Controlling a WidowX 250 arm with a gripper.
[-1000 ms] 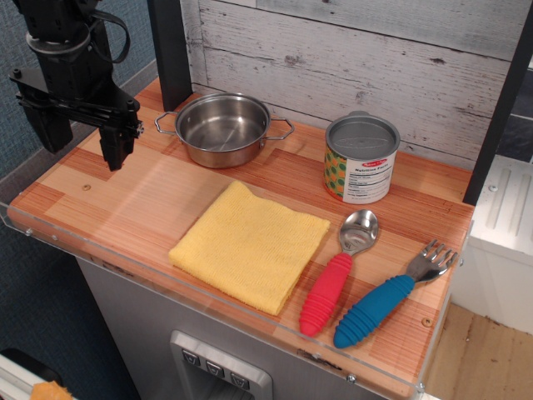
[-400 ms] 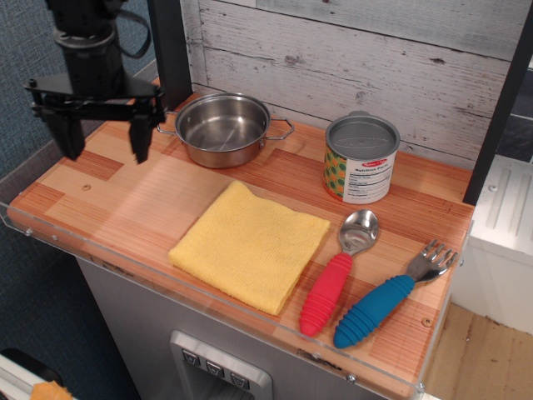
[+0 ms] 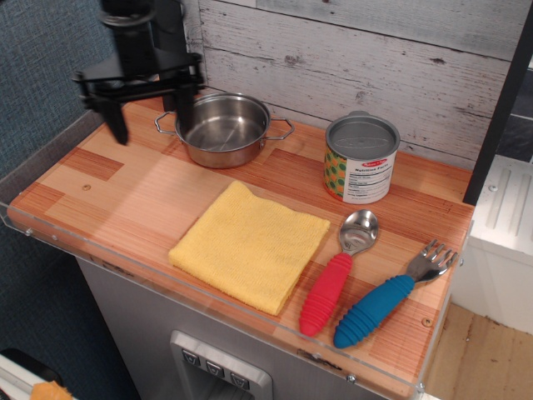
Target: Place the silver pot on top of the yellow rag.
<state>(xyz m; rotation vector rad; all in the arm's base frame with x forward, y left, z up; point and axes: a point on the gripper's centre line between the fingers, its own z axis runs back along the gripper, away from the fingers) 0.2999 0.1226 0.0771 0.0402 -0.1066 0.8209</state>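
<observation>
A black two-fingered gripper (image 3: 151,123) hangs over the rear left of a striped wooden tabletop (image 3: 125,200) with a clear plastic edge. Its jaws are spread wide and hold nothing, both fingers pointing down.

Just beside the right-hand finger as seen, and partly behind it, stands the shallow, round, shiny stainless-steel pot (image 3: 222,128) with two thin wire loop handles. The finger overlaps the pot's near-left rim; whether it touches the rim cannot be told. The left loop handle lies between the two fingers in this view. The pot is upright on the wood, with nothing inside it.

In front of the jaws and to their right, nearer the table's front edge, lies the square, folded, pale-yellow terry rag (image 3: 251,245), flat and apart from the pot.

Further right of the jaws, beyond the pot, stands a labelled tin can with a grey lid (image 3: 361,158). Well to the right and forward lie a metal spoon with a red ribbed handle (image 3: 337,274) and a metal fork with a blue ribbed handle (image 3: 390,297), side by side.
</observation>
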